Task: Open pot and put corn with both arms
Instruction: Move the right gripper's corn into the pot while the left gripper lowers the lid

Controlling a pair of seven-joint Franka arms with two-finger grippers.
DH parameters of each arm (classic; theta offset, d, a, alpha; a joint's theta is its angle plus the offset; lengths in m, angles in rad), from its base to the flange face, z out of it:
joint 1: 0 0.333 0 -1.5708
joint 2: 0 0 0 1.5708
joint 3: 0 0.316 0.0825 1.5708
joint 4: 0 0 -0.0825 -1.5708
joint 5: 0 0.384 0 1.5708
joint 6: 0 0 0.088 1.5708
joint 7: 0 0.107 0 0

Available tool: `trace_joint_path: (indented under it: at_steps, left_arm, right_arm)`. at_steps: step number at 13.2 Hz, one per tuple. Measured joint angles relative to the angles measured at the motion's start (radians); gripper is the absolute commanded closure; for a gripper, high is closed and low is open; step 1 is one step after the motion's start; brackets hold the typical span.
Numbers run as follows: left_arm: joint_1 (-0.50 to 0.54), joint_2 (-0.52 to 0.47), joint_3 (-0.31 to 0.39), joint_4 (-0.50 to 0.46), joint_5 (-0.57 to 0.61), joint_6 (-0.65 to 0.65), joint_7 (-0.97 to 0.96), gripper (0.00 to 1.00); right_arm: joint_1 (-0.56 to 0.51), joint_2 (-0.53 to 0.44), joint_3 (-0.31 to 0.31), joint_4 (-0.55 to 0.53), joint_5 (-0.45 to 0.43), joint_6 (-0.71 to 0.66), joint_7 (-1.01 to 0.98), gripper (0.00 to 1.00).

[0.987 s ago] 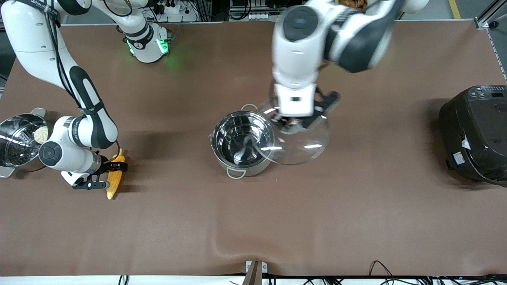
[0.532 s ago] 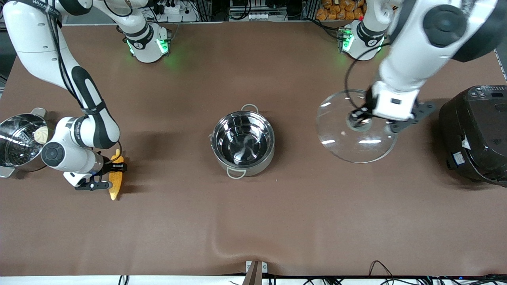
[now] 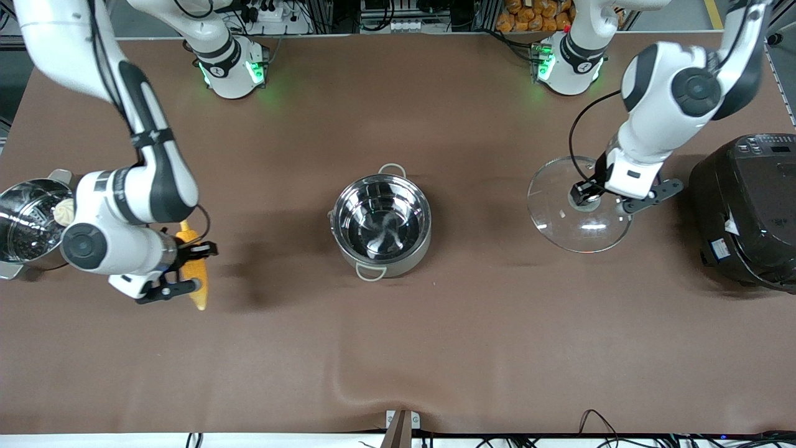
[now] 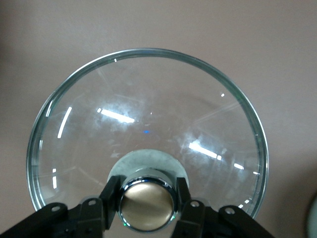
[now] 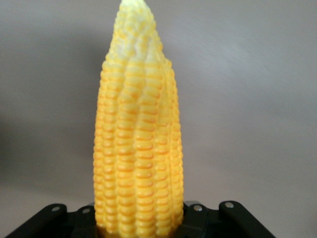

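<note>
The steel pot (image 3: 380, 223) stands open at the table's middle, its smooth inside bare. My left gripper (image 3: 587, 195) is shut on the brass knob (image 4: 146, 206) of the clear glass lid (image 3: 578, 214) and holds it well above the table between the pot and the black rice cooker. The lid (image 4: 143, 124) fills the left wrist view. My right gripper (image 3: 189, 269) is shut on the yellow corn cob (image 3: 194, 274) and holds it above the table toward the right arm's end. In the right wrist view the corn (image 5: 137, 144) stands out from between the fingers.
A steel pot with a steamer insert and a white bun (image 3: 28, 221) stands at the right arm's end of the table. A big black rice cooker (image 3: 746, 208) stands at the left arm's end, close beside the lid.
My left gripper has carried the lid from beside the pot toward the rice cooker and lowered it. My right gripper has lifted the corn off the table.
</note>
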Motion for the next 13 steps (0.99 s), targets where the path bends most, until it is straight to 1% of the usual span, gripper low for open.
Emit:
trace_joint_path:
  at_steps: [2,4,6,7,11,13]
  left_arm:
    - [0.023,0.016,0.000,-0.107,0.000,0.120,0.038,1.00]
    - [0.043,0.054,0.000,-0.149,0.000,0.168,0.062,1.00]
    - [0.049,0.104,0.000,-0.154,0.000,0.216,0.067,1.00]
    - [0.049,0.130,-0.001,-0.155,0.000,0.243,0.067,1.00]
    - [0.050,0.206,-0.003,-0.155,0.000,0.312,0.071,1.00]
    - [0.060,0.220,-0.003,-0.155,0.000,0.330,0.081,1.00]
  right_arm:
    - [0.063,0.001,0.030,0.018,0.020,-0.003,0.003,1.00]
    - [0.101,0.002,0.078,0.023,0.035,-0.003,0.007,1.00]
    - [0.126,0.003,0.122,0.032,0.038,-0.003,0.008,1.00]
    - [0.146,0.004,0.132,0.041,0.039,-0.002,0.009,1.00]
    - [0.275,0.010,0.141,0.064,0.042,0.002,0.080,1.00]
    - [0.352,0.027,0.141,0.064,0.041,0.053,0.128,1.00]
